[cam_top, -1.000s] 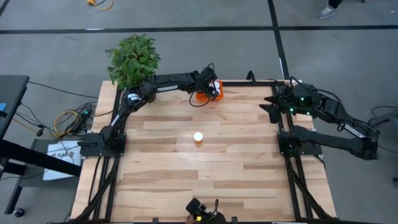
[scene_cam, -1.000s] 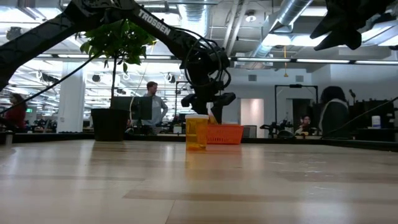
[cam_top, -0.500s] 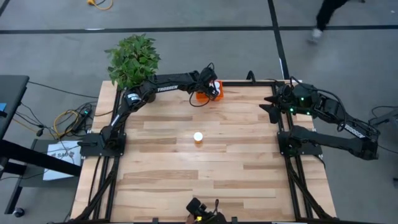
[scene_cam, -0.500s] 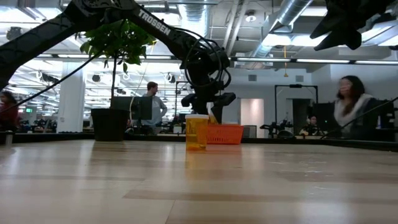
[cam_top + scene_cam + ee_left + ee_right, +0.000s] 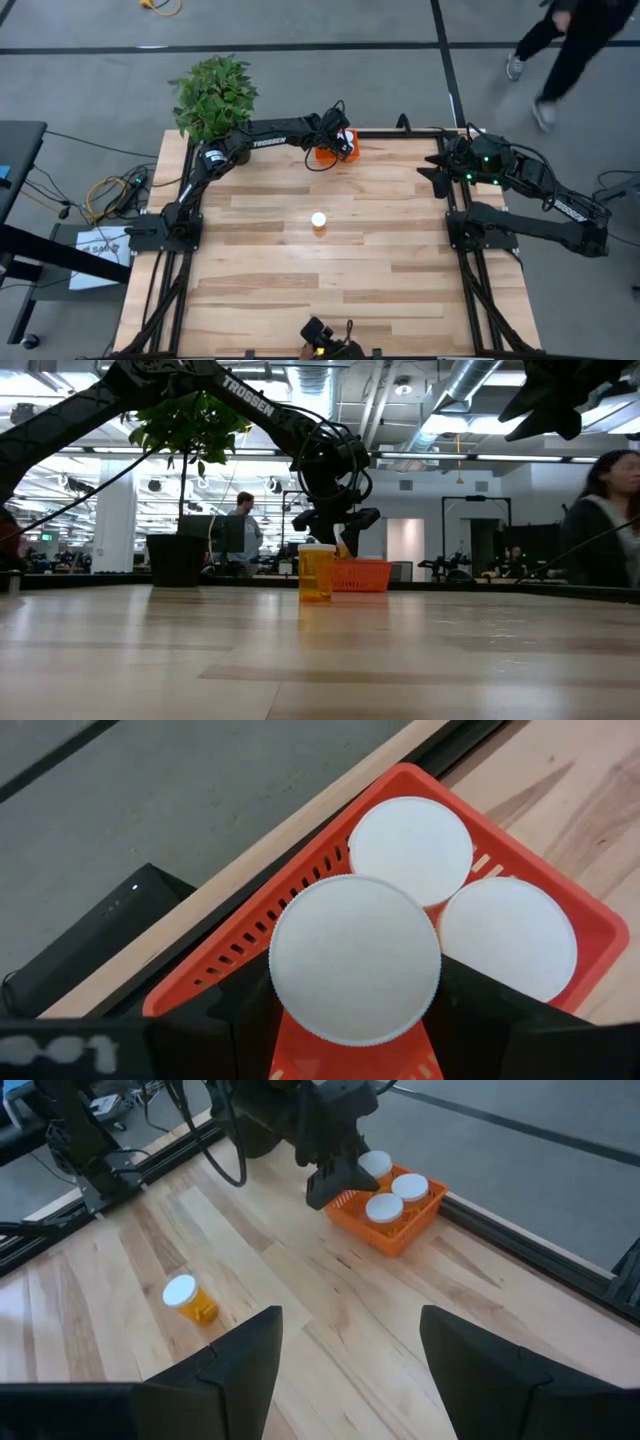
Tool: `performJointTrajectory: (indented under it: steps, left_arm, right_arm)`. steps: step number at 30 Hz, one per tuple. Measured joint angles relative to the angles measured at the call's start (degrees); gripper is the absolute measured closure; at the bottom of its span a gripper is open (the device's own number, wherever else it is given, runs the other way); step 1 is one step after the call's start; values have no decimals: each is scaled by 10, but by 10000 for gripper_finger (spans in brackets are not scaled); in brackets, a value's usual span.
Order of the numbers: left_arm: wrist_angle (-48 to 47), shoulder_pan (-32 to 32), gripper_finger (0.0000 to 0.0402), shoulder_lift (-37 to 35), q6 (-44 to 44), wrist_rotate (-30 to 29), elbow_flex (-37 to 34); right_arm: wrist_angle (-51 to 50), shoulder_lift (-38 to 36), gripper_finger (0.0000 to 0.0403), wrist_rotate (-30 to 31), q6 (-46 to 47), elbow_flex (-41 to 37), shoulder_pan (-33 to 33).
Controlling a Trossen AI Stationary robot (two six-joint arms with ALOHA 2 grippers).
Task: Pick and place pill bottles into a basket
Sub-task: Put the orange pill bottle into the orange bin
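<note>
dark jointed arms (image 5: 270, 135), white "trossen" lettering, black cables.

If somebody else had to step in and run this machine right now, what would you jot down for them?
Left gripper: over the orange basket at the table's far edge, shut on a pill bottle not yet let go.
Right gripper: open, empty, waiting raised at the table's right side.
Done: two bottles already stand in the basket.
Left: release the held bottle, then fetch the last bottle, upright mid-table, and drop it in too.
</note>
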Motion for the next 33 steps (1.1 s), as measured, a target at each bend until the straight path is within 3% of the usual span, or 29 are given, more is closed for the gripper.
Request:
performJointTrajectory:
  steps: [19,28,33]
  left_arm:
    - [5,-1,204,17,12,3,1]
    - [-3,-1,147,17,11,2,1]
    - [-6,-1,140,17,12,0,1]
  right_arm:
    - [-1,0,171,0,9,0,0]
    - [-3,0,171,0,10,0,0]
    - [-3,0,171,0,10,0,0]
